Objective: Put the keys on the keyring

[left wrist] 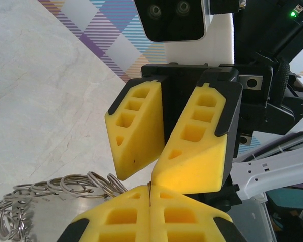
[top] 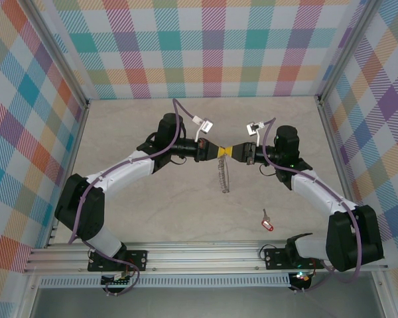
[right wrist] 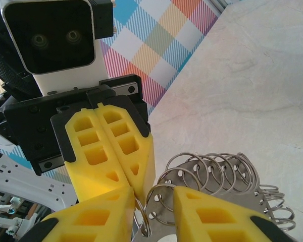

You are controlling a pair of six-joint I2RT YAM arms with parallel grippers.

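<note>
My left fingers [left wrist: 116, 217] are pressed together, clamped on the keyring [top: 223, 177]. It trails from them over the middle of the surface [top: 152, 212], its wire loops fanned out. My right fingers [right wrist: 212, 217] stand apart, tip to tip with the left pair, one loop sitting in their gap. The red-headed key [top: 268, 225] lies on the surface, near right, well apart from the keyring.

Keyring [top: 223, 177] apparently dangling; red key [top: 267, 225] lying apart.
</note>
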